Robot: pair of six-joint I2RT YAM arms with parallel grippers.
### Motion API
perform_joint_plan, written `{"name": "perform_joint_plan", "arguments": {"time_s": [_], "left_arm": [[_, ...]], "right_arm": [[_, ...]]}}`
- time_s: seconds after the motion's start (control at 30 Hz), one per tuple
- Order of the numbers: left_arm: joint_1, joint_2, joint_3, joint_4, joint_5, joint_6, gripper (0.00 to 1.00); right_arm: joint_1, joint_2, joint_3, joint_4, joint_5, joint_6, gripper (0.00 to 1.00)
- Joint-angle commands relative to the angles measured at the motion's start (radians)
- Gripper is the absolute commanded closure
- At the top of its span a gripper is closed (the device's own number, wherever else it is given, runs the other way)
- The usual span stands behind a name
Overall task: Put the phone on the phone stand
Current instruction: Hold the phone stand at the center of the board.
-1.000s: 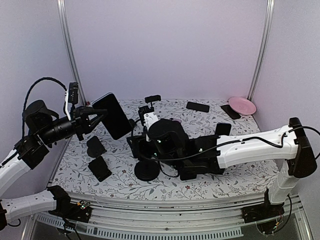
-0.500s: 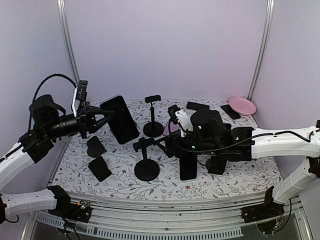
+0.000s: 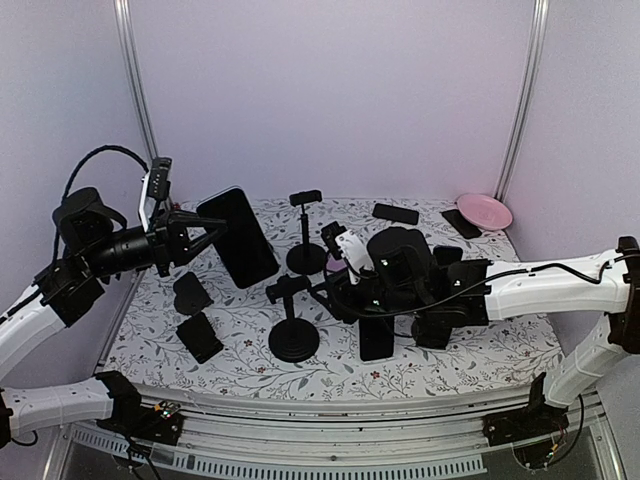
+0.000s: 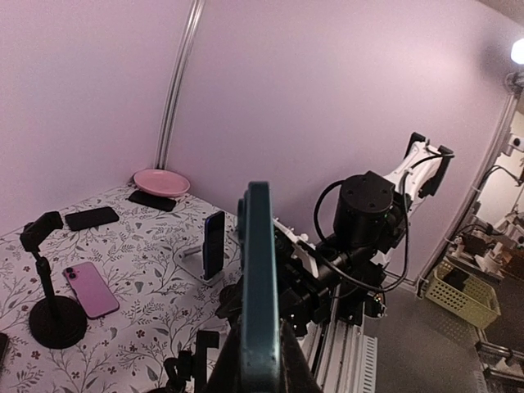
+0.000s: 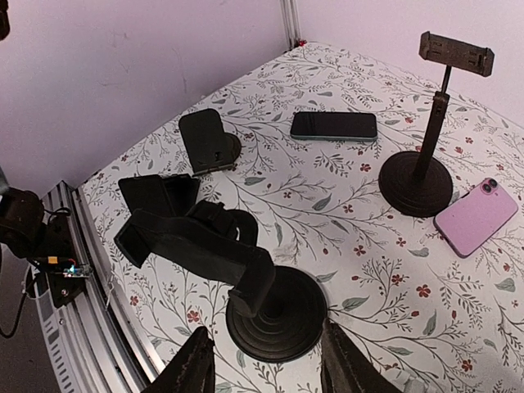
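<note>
Left gripper [image 3: 203, 238] is clamped on the black phone [image 3: 240, 238], held aloft — right gripper [image 5: 264, 372] is partly open, empty, by the phone stand [image 5: 274, 315] base, nudged slightly closer than before.

left arm [image 3: 22, 325]: white links, black joints, looped black cable | right arm [image 3: 548, 284]: white links, black joints | right gripper [image 5: 266, 364]: black

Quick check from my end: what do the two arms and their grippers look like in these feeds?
Both arms have white link shells with bulky black joint housings: left arm, right arm. A black cable loops over the left arm; another trails along the right. The left gripper and right gripper are black too.
</note>
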State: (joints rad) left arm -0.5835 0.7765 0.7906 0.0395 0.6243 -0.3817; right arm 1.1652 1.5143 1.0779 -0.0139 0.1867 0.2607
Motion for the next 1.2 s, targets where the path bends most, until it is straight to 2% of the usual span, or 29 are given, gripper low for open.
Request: {"name": "perform_joint_plan", "arguments": {"time_s": [0.0, 0.4, 1.17], "left_arm": [[-0.013, -0.025, 0.058, 0.023, -0.005, 0.009, 1.0], [-0.015, -0.019, 0.055, 0.02, -0.013, 0.009, 1.0], [-0.027, 0.023, 0.065, 0.019, -0.008, 0.018, 1.0]], "right_arm": [[0.008, 0.026, 0.016, 0.049, 0.032, 0.001, 0.58], [0.011, 0.09, 0.071, 0.049, 0.065, 0.034, 0.69], [0.033, 0.121, 0.123, 0.015, 0.083, 0.043, 0.8]]}}
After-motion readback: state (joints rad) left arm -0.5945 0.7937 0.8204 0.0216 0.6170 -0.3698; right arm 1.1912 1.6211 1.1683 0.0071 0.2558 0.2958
